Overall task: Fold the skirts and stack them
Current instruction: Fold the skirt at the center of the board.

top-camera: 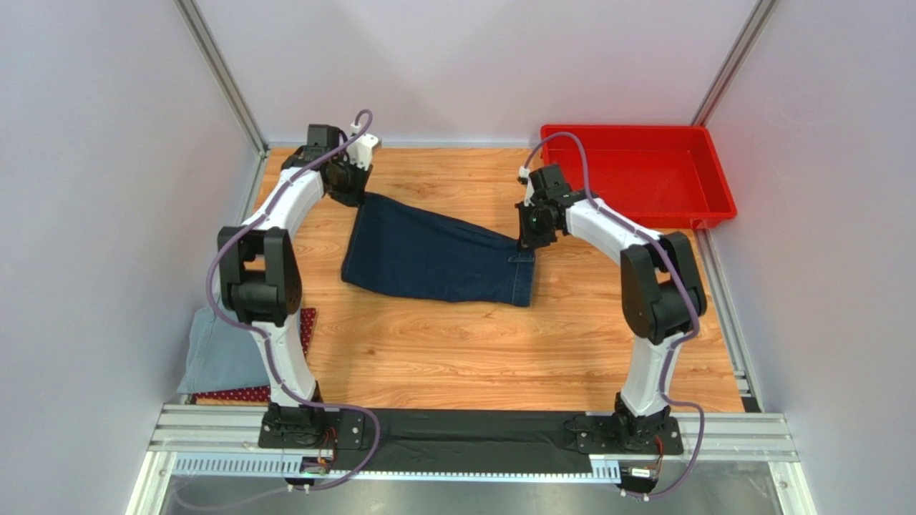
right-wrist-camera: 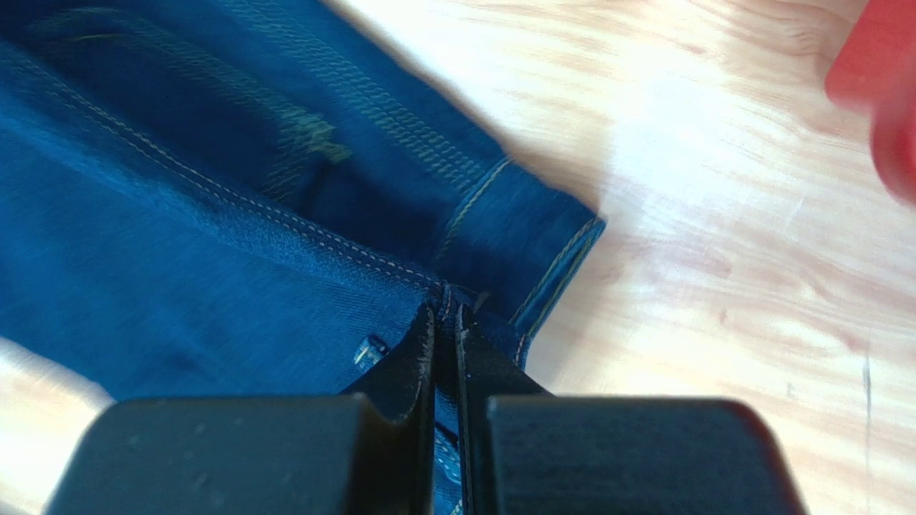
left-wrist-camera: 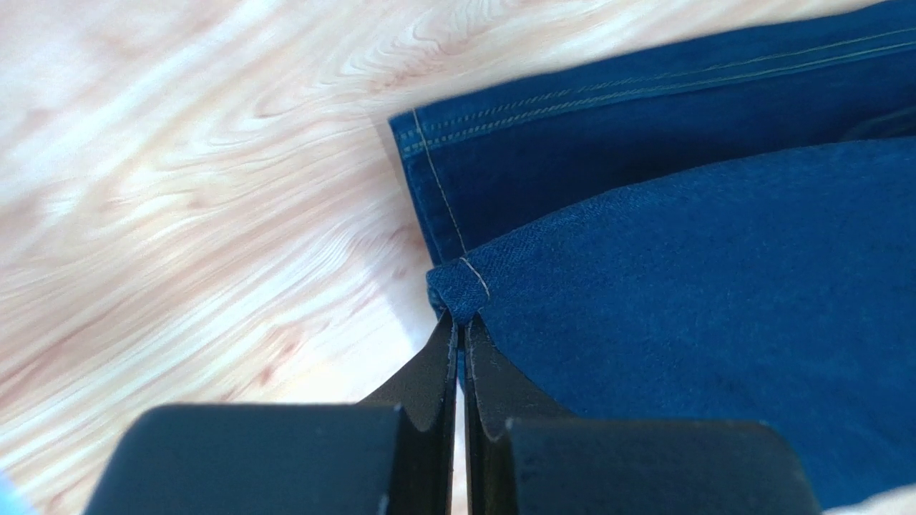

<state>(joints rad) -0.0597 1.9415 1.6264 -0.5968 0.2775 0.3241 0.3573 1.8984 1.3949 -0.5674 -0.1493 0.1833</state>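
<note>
**Top external view.** The dark navy denim skirt (top-camera: 441, 258) lies flat on the wooden table (top-camera: 462, 359), just above the centre of the frame, and spans the gap between the two grippers. The left gripper (top-camera: 362, 195) sits at the skirt's upper left corner. The right gripper (top-camera: 527, 244) sits at its upper right corner. The light blue-grey denim skirt (top-camera: 220, 349) lies at the lower left of the frame, partly hidden behind the left arm (top-camera: 263, 284). It rests on the dark red dotted skirt (top-camera: 309, 324), of which only strips at the right and lower edges show. The red tray (top-camera: 634, 132) stands at the upper right, apart from all three skirts.

**Left wrist view.** The left gripper (left-wrist-camera: 460, 327) is at lower centre with its jaws pressed together, pinching a corner of the dark navy denim skirt (left-wrist-camera: 699, 311). The cloth fills the right half of the frame in two layers. A stitched hem of the lower layer shows above the pinched corner. Bare table (left-wrist-camera: 194, 193) fills the left half.

**Right wrist view.** The right gripper (right-wrist-camera: 444, 317) is at lower centre, jaws closed on a stitched edge of the dark navy denim skirt (right-wrist-camera: 194, 247), near its corner. The cloth covers the left and upper centre of the frame. The table (right-wrist-camera: 731, 279) fills the right side. A blurred part of the red tray (right-wrist-camera: 884, 75) shows at the upper right edge.
</note>
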